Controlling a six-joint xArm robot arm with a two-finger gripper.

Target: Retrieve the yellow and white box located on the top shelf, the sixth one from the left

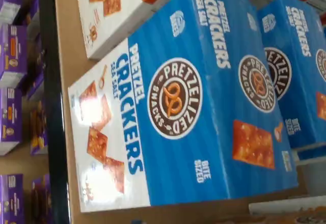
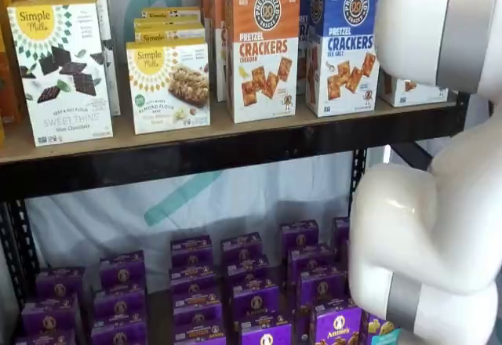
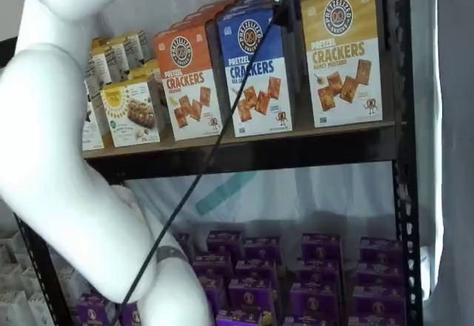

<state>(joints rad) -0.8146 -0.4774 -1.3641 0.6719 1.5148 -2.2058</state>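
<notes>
WRIST VIEW
- Blue-topped cracker carton (image 1: pixel 193 107): fills the view, upright on the top shelf (image 1: pixel 63 56); a second blue carton (image 1: pixel 290 66) stands behind it
- Orange-topped cracker carton (image 1: pixel 117 5): just beside the blue one, partly in view
- Yellow and white box: only a sliver in view at the lower right edge; judged that the camera is over the neighbouring stack, not yet over the target
- Fingers: not visible

SHELF VIEW
- Top shelf (image 2: pixel 157 137): tan board, black front rail, fully stocked along its visible length
- Orange-topped carton (image 2: pixel 263 51) and blue-topped carton (image 2: pixel 343 47): side by side, upright, front row
- White arm (image 2: pixel 427 204): covers the shelf's far end; only the white foot of a carton (image 2: pixel 412 92) shows past the blue one, and it cannot be told whether this is the target
- Gripper: hidden

SHELF VIEW
- Yellow and white box (image 3: pixel 342 55): upright at the front of the top shelf (image 3: pixel 222 139), just beside the blue-topped carton (image 3: pixel 261 74), against the black upright (image 3: pixel 396 81); untouched
- Gripper (image 3: pixel 281 0): dark fingers and cable at the view's upper edge, in front of the blue carton's top corner, apart from the target; the gap is not plain here, yet nothing is held and the jaws are spread wide, released

PROGRESS (judgement)
- Done: arm raised to top-shelf height, jaws ready
- Left: shift sideways to the yellow carton, close on it, draw it off the shelf
</notes>
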